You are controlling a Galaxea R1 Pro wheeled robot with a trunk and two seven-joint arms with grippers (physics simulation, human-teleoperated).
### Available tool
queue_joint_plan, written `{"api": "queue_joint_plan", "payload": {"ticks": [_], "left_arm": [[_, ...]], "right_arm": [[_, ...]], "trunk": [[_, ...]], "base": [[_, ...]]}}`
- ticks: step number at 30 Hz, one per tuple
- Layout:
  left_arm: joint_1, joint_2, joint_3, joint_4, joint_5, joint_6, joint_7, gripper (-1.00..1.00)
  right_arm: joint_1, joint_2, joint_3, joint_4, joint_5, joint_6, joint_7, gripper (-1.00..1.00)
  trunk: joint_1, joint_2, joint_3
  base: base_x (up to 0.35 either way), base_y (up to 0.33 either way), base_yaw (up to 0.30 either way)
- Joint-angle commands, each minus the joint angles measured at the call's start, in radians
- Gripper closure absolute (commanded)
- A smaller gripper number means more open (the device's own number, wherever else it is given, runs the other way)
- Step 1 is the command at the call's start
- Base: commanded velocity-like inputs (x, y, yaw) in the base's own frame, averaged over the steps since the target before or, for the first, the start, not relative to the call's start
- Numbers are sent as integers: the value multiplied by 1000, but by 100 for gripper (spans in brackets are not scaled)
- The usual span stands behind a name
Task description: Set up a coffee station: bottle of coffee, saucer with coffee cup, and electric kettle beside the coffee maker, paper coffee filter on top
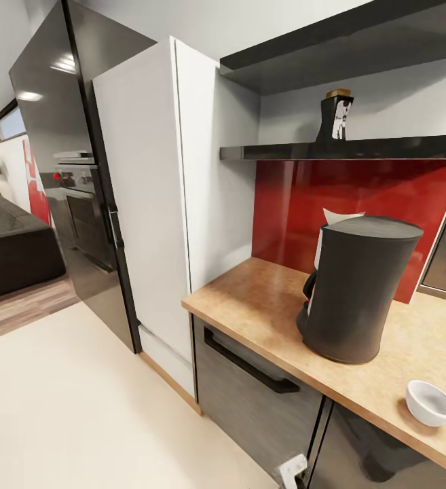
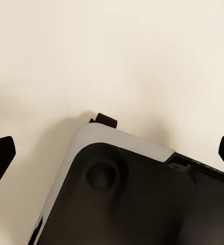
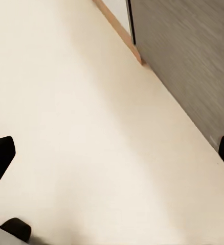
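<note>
The dark grey coffee maker (image 1: 358, 292) stands on the wooden countertop (image 1: 250, 299). A white folded paper piece (image 1: 339, 217), probably the coffee filter, pokes up behind its top edge. The dark bottle of coffee (image 1: 336, 117) with a tan lid stands on the black shelf (image 1: 358, 148) above. A small white cup (image 1: 430, 402) sits near the counter's front edge, right of the coffee maker. My left gripper (image 2: 112, 153) is open above the floor and my own base. My right gripper (image 3: 112, 153) is open over bare floor. The saucer and kettle are out of view.
A tall white cabinet (image 1: 148, 204) and a tall black unit with a built-in oven stand left of the counter. A grey drawer front (image 1: 256, 394) with a black handle lies under the countertop. A red backsplash (image 1: 358, 204) backs the counter. Cream floor (image 1: 80, 407) stretches to the left.
</note>
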Motion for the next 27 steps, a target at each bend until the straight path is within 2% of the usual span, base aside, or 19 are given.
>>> {"api": "queue_joint_plan", "payload": {"ticks": [1, 2, 4, 9, 14, 27], "left_arm": [[1, 0, -1, -5, 8, -1, 0, -100], [1, 0, -1, -17, 8, 0, 0, -100], [1, 0, -2, -56, 8, 2, 0, -100], [1, -2, -3, -109, 10, 4, 0, -100], [1, -15, -1, -118, 11, 3, 2, -100], [1, -17, 3, -117, 11, 0, 2, -100]], "right_arm": [[16, 1, 5, 33, -8, -7, 32, -100], [49, 2, 5, 97, -9, -7, 97, -100], [98, 4, 5, 180, -10, -6, 183, -100], [189, 7, 4, 303, -7, -7, 266, -100], [219, 7, 4, 342, -3, -7, 284, -100], [224, 8, 0, 388, -12, -5, 287, -100]], "trunk": [[0, -1, -1], [0, -1, -1], [0, -1, -1], [0, -1, -1], [0, -1, -1], [0, -1, -1]], "base": [[0, 0, 0], [0, 0, 0], [0, 0, 0], [0, 0, 0], [0, 0, 0], [0, 0, 0]]}}
